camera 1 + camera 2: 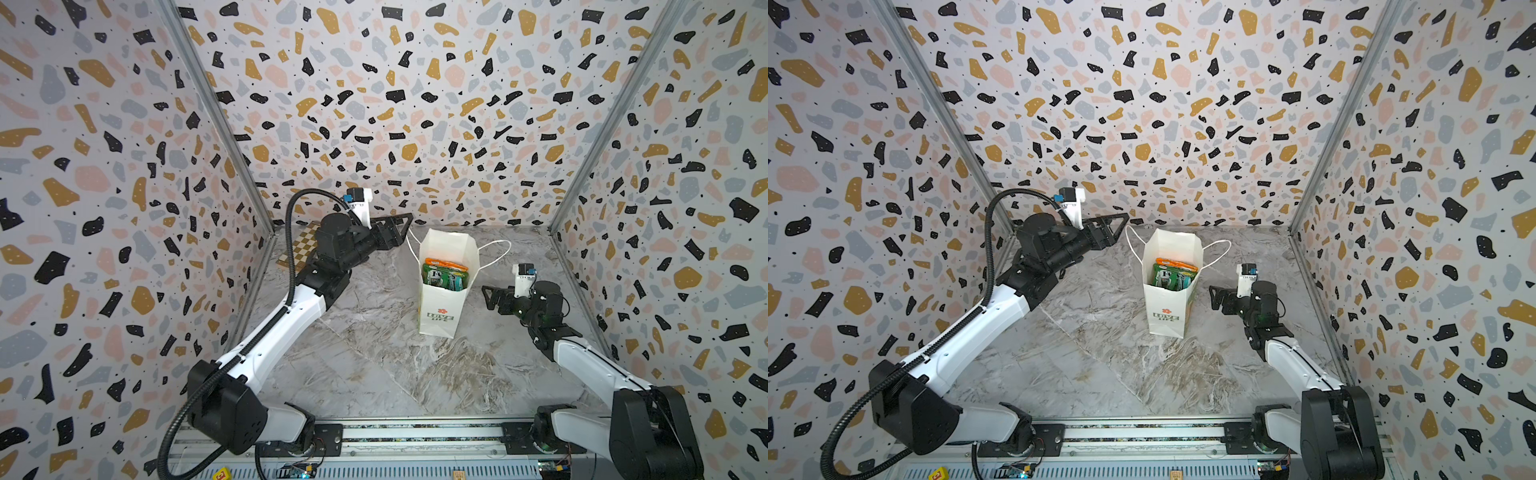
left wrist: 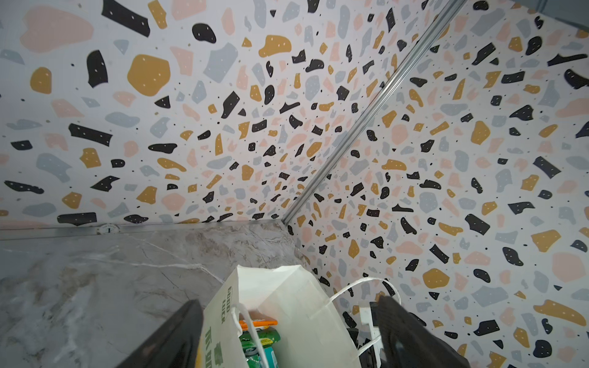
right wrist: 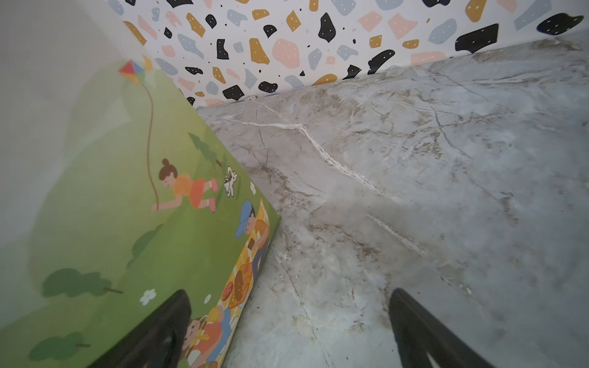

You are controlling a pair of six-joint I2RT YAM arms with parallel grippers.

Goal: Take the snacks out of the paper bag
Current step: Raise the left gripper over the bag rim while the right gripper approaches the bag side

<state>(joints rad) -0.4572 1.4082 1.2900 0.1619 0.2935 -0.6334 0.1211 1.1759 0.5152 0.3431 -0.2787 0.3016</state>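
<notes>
Standing at frame centre, the paper bag [image 1: 440, 309] holds the snacks [image 1: 444, 276]; left gripper [image 1: 407, 229] gapes empty at its upper-left rim, right gripper [image 1: 486, 297] gapes empty just right

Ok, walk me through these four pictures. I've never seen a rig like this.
These are two white-and-black robot arms mounted on a rail at the near edge of a grey marble-look tabletop. Two pictures look down on the whole scene from overhead. The other two come from a camera on each arm's wrist, looking past its hand. A tall white paper gift bag stands upright mid-table, mouth open, with glossy green and orange snack packets inside. A wooden chessboard lies at the far left, partly hidden by the left arm. The left hand hovers open near the bag's top; the right hand is open beside the bag's picture-printed side. Neither holds anything.
</notes>
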